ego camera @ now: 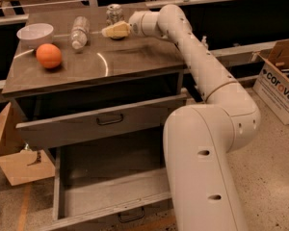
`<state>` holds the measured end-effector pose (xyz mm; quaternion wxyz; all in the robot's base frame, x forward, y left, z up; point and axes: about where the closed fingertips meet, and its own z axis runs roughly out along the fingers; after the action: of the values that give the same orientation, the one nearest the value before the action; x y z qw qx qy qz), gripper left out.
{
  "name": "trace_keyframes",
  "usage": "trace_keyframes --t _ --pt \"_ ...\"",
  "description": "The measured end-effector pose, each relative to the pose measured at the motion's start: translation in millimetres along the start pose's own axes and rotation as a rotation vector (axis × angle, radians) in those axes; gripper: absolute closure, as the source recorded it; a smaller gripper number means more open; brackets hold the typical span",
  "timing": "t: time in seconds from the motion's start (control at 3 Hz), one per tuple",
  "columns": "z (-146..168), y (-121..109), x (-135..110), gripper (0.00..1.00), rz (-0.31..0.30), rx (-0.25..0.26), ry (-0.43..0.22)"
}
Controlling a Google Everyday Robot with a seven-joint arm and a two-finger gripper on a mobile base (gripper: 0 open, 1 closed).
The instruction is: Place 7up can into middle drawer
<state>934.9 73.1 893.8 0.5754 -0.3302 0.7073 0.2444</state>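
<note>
The 7up can (114, 13) stands upright at the back of the cabinet top (135, 61), silver with green markings. My gripper (113, 31) reaches in from the right and sits just in front of the can, close to it, low over the top. It holds nothing that I can see. The middle drawer (106, 196) is pulled far out below, a long flat grey tray with a low front panel and a small dark loop handle (131, 216). Nothing shows inside it.
A clear plastic bottle (78, 32) lies left of the gripper. An orange (49, 56) and a white bowl (35, 32) sit at the left of the top. The upper drawer (101, 123) with a taller front is slightly open. A cardboard box (282, 78) stands at right.
</note>
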Motion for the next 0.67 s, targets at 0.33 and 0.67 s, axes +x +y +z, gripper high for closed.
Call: trace_keyframes --t 0.33,0.67 --pt "17.4 6.8 -5.2 0.0 -0.022 -0.026 -0.019" --pt "32.8 12.8 -10.1 0.17 -0.026 -0.049 -0.055"
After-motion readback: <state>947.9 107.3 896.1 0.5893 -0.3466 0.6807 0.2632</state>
